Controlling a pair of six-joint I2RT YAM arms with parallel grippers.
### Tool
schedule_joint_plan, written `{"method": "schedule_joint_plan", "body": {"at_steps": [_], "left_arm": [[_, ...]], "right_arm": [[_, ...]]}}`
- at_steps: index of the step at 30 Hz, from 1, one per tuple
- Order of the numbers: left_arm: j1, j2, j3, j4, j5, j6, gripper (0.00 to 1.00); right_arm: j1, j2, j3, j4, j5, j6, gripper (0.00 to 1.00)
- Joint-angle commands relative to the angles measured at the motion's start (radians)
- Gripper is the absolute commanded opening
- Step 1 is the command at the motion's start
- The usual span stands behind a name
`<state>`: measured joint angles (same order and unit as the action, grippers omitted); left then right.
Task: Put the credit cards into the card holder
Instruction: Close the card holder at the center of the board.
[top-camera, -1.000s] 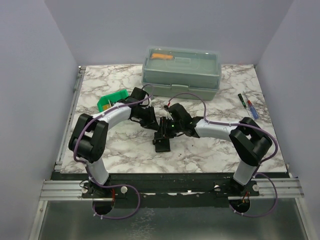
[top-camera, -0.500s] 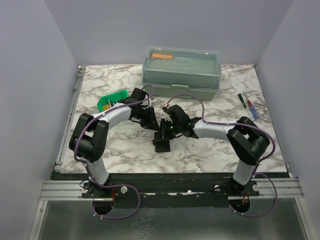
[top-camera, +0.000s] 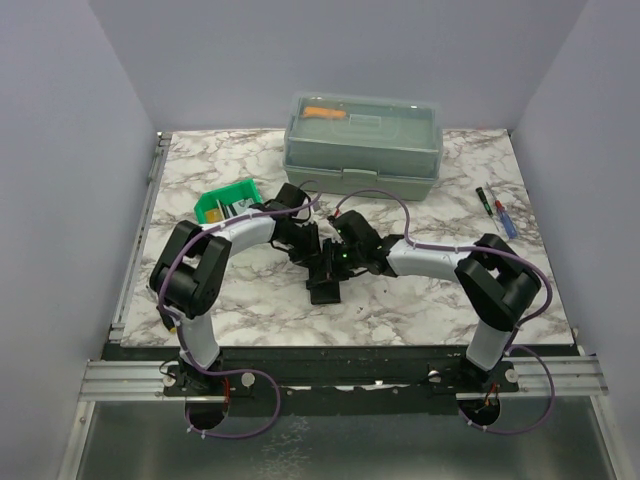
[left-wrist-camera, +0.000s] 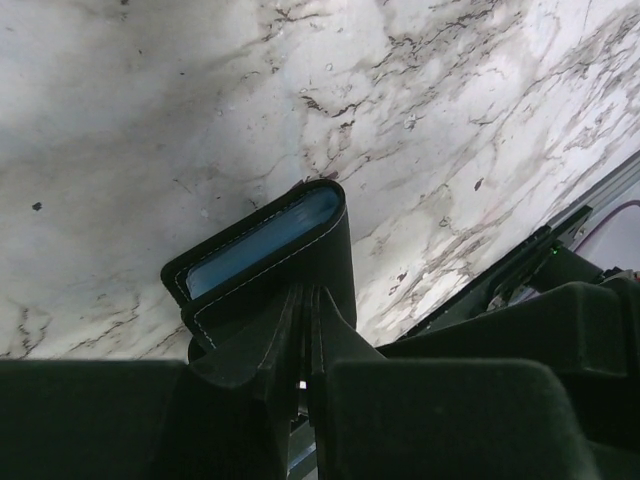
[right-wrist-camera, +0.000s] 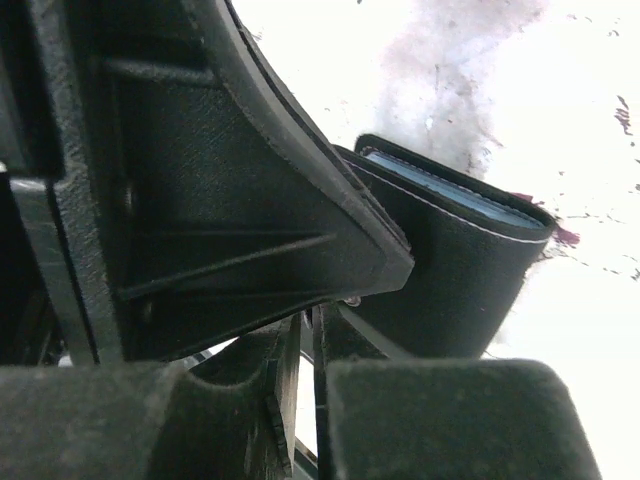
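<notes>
The card holder (top-camera: 323, 288) is a black folding wallet held up off the marble table at its middle, with both grippers on it. In the left wrist view the card holder (left-wrist-camera: 262, 248) hangs partly open, a bluish pocket showing inside, and my left gripper (left-wrist-camera: 305, 305) is shut on one thin flap. In the right wrist view the card holder (right-wrist-camera: 455, 285) shows beyond my right gripper (right-wrist-camera: 306, 335), which is shut on another flap. My left gripper (top-camera: 311, 253) and right gripper (top-camera: 331, 262) almost touch. Greyish and yellowish credit cards (top-camera: 233, 206) lie in the green bin.
The small green bin (top-camera: 212, 203) stands behind the left arm. A big grey-green lidded toolbox (top-camera: 363, 145) stands at the back. Two pens or screwdrivers (top-camera: 497, 212) lie at the right edge. The left finger's black body (right-wrist-camera: 220, 200) fills much of the right wrist view.
My left gripper has moved right and nearer, up against the card holder and the right gripper, uncovering more of the green bin. The right gripper and wallet have barely moved.
</notes>
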<state>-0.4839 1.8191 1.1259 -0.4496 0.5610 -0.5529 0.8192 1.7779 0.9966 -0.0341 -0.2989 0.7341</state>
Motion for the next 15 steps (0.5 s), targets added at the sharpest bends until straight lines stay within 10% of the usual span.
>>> {"method": "schedule_joint_plan", "body": {"at_steps": [1,15], "left_arm": [[-0.011,0.02,0.022,0.014,0.009,0.006,0.11],[-0.01,0.035,0.023,0.013,0.007,0.013,0.1]], "right_arm": [[0.008,-0.022,0.019,-0.052,0.047,-0.008,0.15],[0.008,-0.042,0.014,-0.051,0.058,-0.013,0.2]]}}
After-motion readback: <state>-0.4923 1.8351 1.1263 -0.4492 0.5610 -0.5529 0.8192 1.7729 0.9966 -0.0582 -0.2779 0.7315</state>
